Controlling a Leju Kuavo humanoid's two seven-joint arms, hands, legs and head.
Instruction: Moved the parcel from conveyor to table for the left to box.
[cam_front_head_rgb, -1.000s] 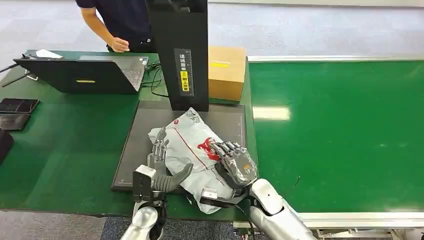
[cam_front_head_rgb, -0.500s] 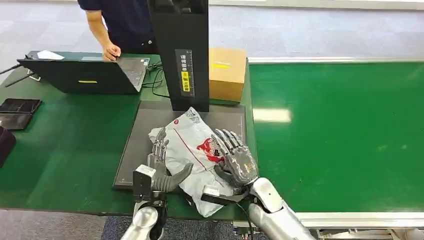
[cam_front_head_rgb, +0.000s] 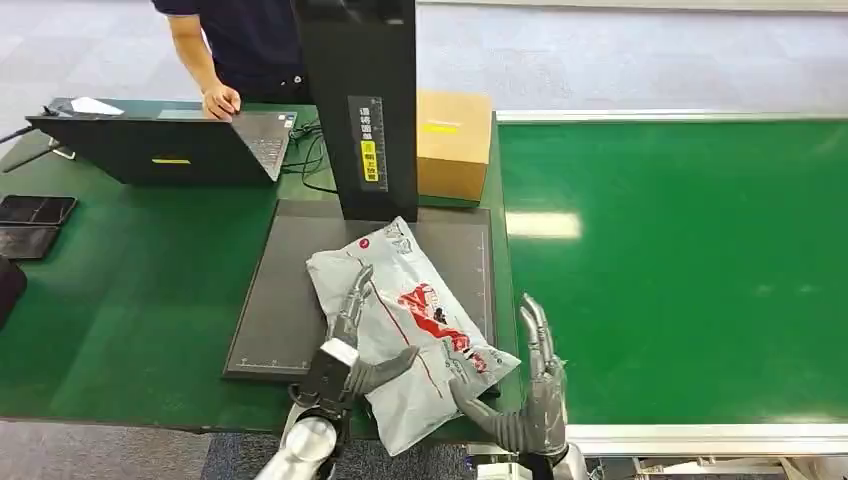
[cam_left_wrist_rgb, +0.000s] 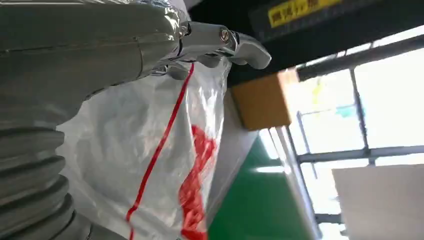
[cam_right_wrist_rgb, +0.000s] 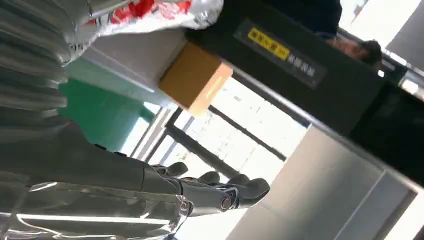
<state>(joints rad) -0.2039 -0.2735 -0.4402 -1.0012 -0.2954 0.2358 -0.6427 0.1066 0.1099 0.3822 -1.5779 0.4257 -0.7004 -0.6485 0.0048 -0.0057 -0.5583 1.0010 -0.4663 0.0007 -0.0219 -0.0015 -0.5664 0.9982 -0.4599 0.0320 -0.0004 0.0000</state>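
Note:
The parcel (cam_front_head_rgb: 415, 310), a grey plastic mailer with red print, lies slanted on the dark mat (cam_front_head_rgb: 270, 300) at the table's front, its near end over the edge. My left hand (cam_front_head_rgb: 352, 338) lies against the parcel's left side, fingers stretched out along it and thumb across its lower part. In the left wrist view the fingers (cam_left_wrist_rgb: 225, 42) rest straight over the parcel (cam_left_wrist_rgb: 150, 165). My right hand (cam_front_head_rgb: 535, 390) stands just right of the parcel's near corner, fingers straight and apart, holding nothing. The right wrist view shows its fingers (cam_right_wrist_rgb: 220, 192) in free air, away from the parcel (cam_right_wrist_rgb: 150, 10).
A black scanner column (cam_front_head_rgb: 360, 100) stands at the mat's far edge, with a cardboard box (cam_front_head_rgb: 453, 140) to its right. The green conveyor belt (cam_front_head_rgb: 680, 260) runs to the right. A laptop (cam_front_head_rgb: 170, 150), a person (cam_front_head_rgb: 230, 50) and dark phones (cam_front_head_rgb: 35, 215) are at the left.
My right hand has lifted off the parcel and drawn back to the right and nearer. The left hand and the parcel have shifted right, and the parcel lies flatter.

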